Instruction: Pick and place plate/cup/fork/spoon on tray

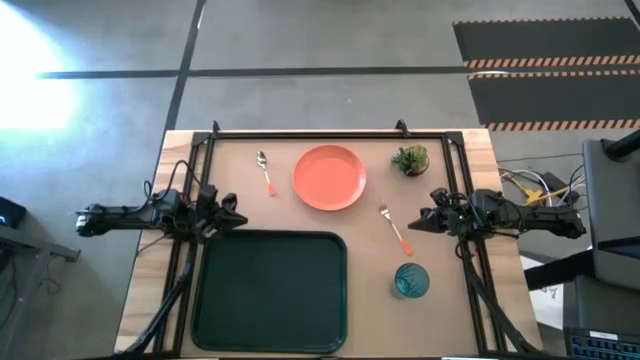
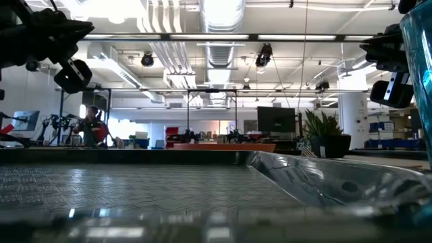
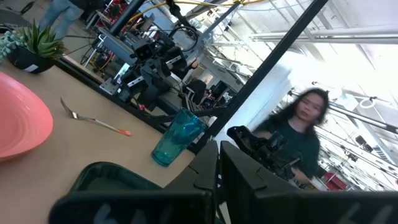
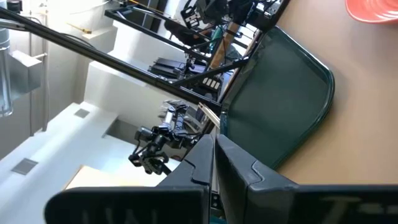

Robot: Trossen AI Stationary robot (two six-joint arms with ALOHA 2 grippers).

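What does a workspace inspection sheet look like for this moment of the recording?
Surface: wooden table, black frame along its edges.
Job's things: tray holds nothing; plate, spoon, fork and cup lie on the table outside it.
Clutter: potted plant beside the plate.
Grippers: left pincer shut, at the tray's far left corner; right pincer shut, next to the fork; neither holds anything.
Cables: bundle off the table's right edge.
Surroundings: a person behind the table; striped floor mats.

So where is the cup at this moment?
In the high view the cup stands on the table's right side, just right of the tray and below the fork.
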